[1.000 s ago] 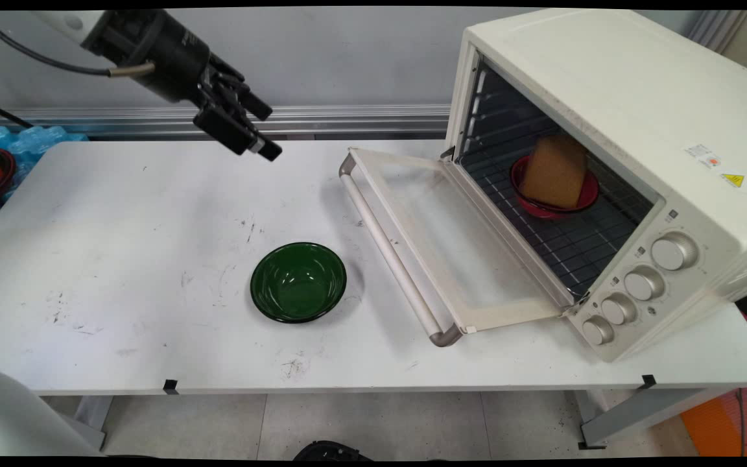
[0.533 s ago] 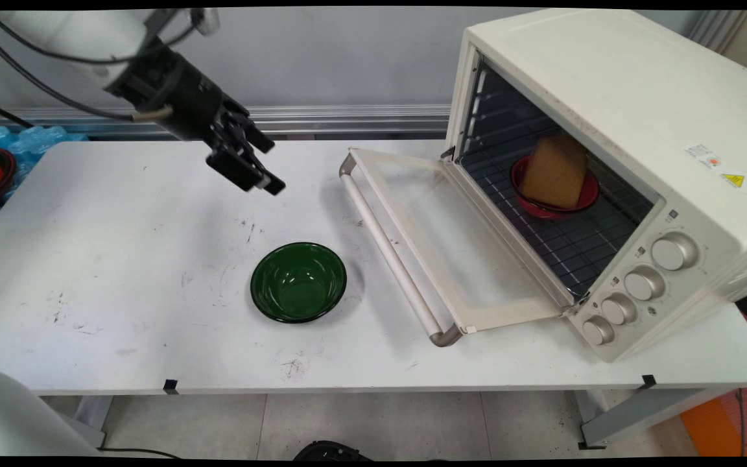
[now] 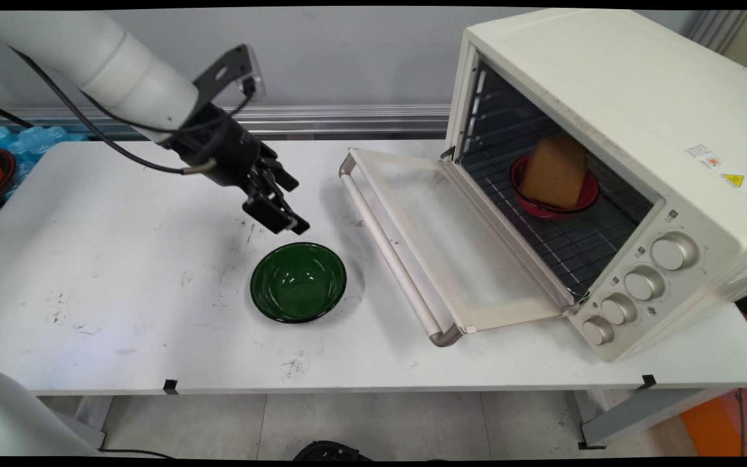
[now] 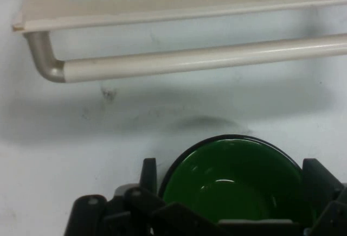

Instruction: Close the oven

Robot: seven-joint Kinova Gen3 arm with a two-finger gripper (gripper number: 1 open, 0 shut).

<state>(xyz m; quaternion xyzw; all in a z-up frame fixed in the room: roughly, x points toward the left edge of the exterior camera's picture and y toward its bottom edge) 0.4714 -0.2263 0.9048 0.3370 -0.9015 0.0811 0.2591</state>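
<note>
While pincer point(image 3: 286, 211) hangs just above far rim of green bowl point(image 3: 298, 282), fingers point(image 4: 149, 173) stand apart, one either side of bowl in hand view, gripping nothing. Bowl sits upright, empty, on bench point(image 3: 120, 311), near oven door handle point(image 3: 390, 250). Oven point(image 3: 613, 117) door lies flat open, exposing rack. Count: one green bowl; one red bowl point(image 3: 584, 198) on rack, with one brown block point(image 3: 555, 170) leaning in it; four knobs point(image 3: 642, 283).
</note>
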